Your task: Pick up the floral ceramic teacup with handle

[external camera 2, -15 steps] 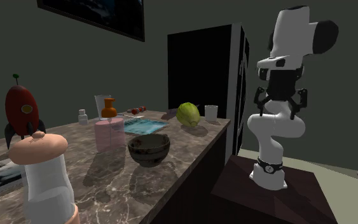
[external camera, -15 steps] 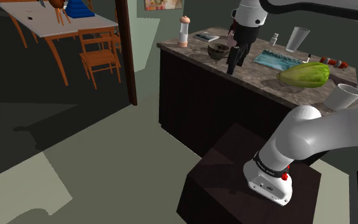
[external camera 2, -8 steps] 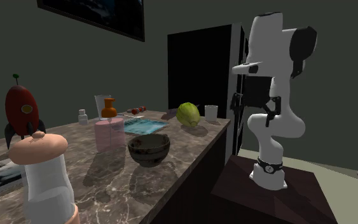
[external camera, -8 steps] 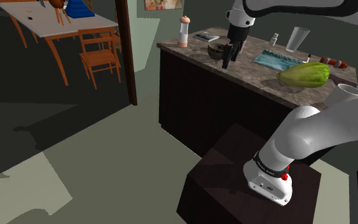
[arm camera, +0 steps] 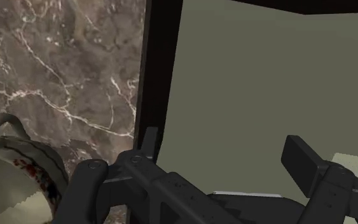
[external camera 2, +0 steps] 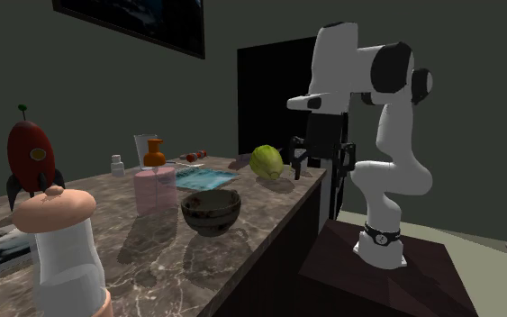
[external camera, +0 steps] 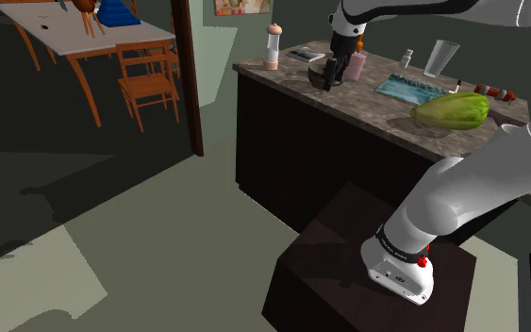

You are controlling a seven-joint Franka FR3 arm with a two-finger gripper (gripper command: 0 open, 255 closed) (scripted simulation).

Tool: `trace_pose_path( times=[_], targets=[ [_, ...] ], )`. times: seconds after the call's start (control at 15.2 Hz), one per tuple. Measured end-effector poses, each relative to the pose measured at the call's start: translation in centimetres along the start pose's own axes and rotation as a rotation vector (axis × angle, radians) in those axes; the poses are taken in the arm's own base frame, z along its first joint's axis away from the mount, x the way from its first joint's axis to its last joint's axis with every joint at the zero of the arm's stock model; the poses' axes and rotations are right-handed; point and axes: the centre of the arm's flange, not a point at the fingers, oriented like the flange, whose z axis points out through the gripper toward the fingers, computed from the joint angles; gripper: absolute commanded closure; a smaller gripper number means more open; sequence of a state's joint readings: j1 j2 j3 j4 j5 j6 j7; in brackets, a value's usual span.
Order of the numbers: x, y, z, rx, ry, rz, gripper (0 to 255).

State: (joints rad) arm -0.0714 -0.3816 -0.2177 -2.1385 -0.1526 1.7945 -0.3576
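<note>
While the end effector hangs wide open off the table edge, the cup lies outside its jaws; descending here would probably pass beside it

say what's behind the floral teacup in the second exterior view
A pink container stands behind the teacup, toward that view's left; a teal tray lies farther back on the marble counter. The cup's body hides the strip of counter directly behind it.
</note>
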Motion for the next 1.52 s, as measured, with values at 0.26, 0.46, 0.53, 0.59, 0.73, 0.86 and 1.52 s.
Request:
trace_pose_path(
  times=[0.26,0.46,0.53,0.59,0.73,0.86,1.52],
  targets=[
    [2.4,4.4,1.0,-0.012,0.013,-0.012,0],
    [4.9,7.3,1.2,-0.021,0.025,-0.022,0],
    [5.6,8.1,1.6,-0.023,0.028,-0.026,0],
    [6.2,9.0,1.8,-0.026,0.031,-0.029,0],
    [7.6,11.0,1.8,-0.032,0.038,-0.035,0],
    [9.2,13.0,2.2,-0.038,0.045,-0.042,0],
    [10.4,14.8,6.6,-0.044,0.05,-0.049,255]
  ],
)
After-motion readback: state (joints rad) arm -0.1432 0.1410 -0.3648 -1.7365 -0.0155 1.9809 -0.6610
